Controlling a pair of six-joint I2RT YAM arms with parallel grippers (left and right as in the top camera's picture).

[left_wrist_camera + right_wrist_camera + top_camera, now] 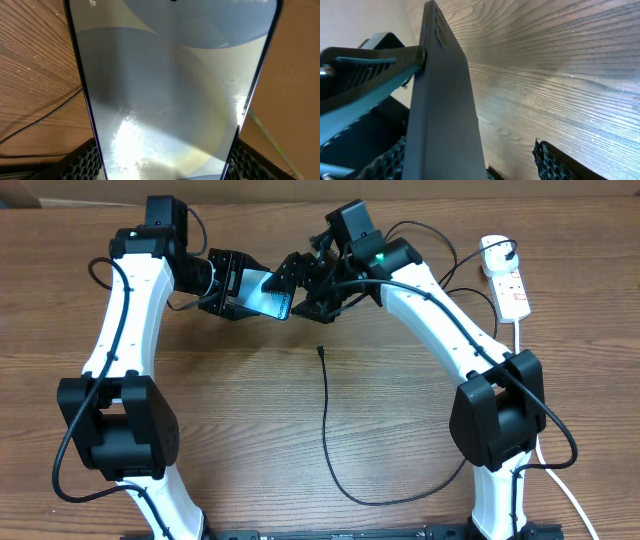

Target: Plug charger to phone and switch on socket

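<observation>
A brown wooden table [250, 430] fills nearly the whole overhead view, its grain running left to right in long, fine streaks. Along the far edge lies a paler tan strip [560, 188] — plain and without grain; whether it is wall or board cannot be told. The light is even, the shadows soft. In the right wrist view the tabletop takes a pale sheen across its ridged grain; in the left wrist view it borders a smooth tan surface [300, 75].

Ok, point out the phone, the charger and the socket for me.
phone [262, 296]: overhead view, on its lit screen.
charger [320, 350]: overhead view, on the plug tip at its free end.
socket [512, 284]: overhead view, on the middle of its white body.
</observation>
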